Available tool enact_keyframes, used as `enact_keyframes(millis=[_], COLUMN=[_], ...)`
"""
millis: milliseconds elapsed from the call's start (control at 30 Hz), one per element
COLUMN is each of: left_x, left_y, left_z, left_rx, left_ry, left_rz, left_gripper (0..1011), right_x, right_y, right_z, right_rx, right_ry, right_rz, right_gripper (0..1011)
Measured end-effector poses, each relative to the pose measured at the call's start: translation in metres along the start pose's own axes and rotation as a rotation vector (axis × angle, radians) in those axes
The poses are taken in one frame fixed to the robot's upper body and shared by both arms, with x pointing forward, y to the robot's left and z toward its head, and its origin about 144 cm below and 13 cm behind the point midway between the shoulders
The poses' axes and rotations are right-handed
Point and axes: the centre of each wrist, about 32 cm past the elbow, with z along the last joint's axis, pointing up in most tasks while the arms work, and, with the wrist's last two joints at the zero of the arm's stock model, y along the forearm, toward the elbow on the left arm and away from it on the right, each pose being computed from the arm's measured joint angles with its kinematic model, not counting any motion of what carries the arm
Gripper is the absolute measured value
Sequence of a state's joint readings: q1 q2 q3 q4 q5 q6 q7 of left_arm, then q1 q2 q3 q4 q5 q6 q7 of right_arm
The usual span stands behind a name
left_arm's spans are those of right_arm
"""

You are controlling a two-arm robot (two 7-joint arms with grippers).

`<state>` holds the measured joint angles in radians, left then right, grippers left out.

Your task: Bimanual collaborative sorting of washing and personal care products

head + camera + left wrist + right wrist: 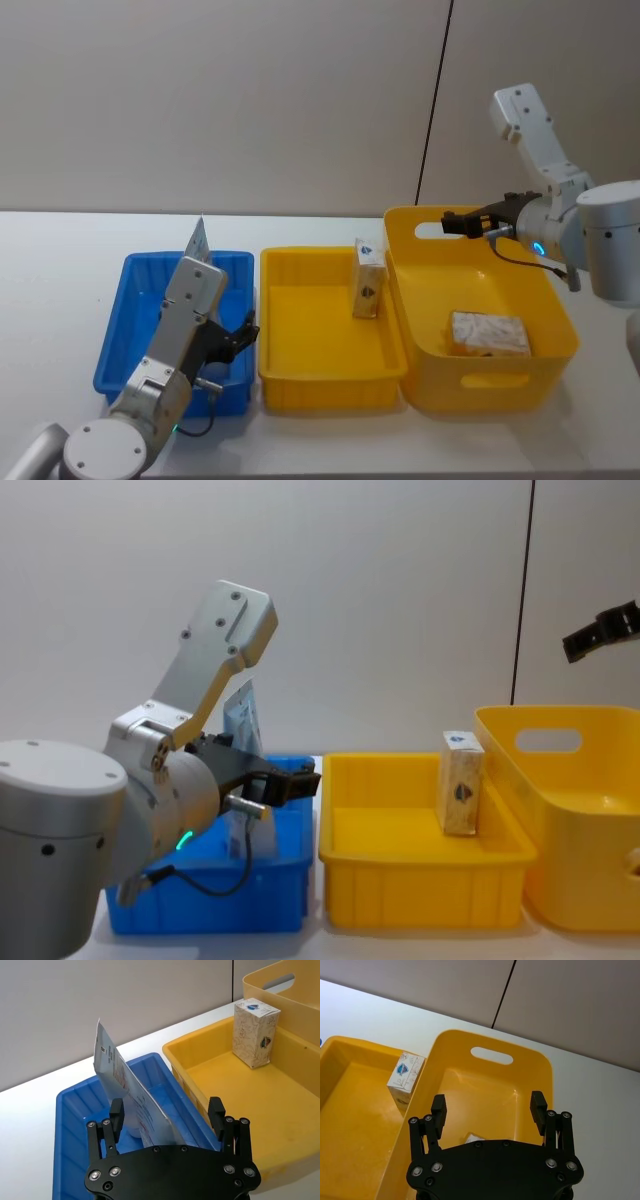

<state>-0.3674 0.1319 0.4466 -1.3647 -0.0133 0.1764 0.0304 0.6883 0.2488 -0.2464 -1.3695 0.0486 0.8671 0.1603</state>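
The left gripper (166, 1110) hung over the blue bin (70, 1125) with its fingers spread wide, holding nothing. The squeeze tube (122, 1092) stood inside the blue bin between those fingers. It leaned, with its cap end down on the bin floor and its flat crimped end well above the bin rim. It sat closer to one finger than the other, and I could not tell whether it touched that finger.

The step appeared to be grasping the tube in the blue bin. Doing that well probably meant first centring the gripper on the tube without knocking it. The near finger could easily have clipped so tall and lightly propped a tube and tipped it over the bin wall. The gripper should then have closed low on the fuller body rather than on the thin crimp.

The yellow tray (240, 1105) stood just beside the blue bin and held an upright cream box (256, 1034). Well apart from the blue bin, the right gripper (488, 1105) hovered with its fingers parted above the handled yellow basket (520, 1080).
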Motion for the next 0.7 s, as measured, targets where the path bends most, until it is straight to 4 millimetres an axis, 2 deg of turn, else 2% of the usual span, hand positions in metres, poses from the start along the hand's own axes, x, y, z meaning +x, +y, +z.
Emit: enact_keyframes(millis=[267,400,700], left_x=[-0.0012,-0.0017,-0.0022], left_y=[-0.0008,-0.0011,-0.0015], left_z=[-0.0008,-0.001,-0.0013], left_rx=[-0.002,-0.003,-0.004], left_ry=[0.011,0.015,0.02], left_rz=[0.003,0.004,0.005], left_gripper=[982,906,630], right_x=[0.0,0.0,0.0], right_y=[0.0,0.0,0.0], right_z=[0.0,0.0,0.0], right_rx=[0.0,0.0,0.0], right_ry=[0.0,0.0,0.0], right_rz=[0.0,0.0,0.0], right_gripper=[1003,1004,1003])
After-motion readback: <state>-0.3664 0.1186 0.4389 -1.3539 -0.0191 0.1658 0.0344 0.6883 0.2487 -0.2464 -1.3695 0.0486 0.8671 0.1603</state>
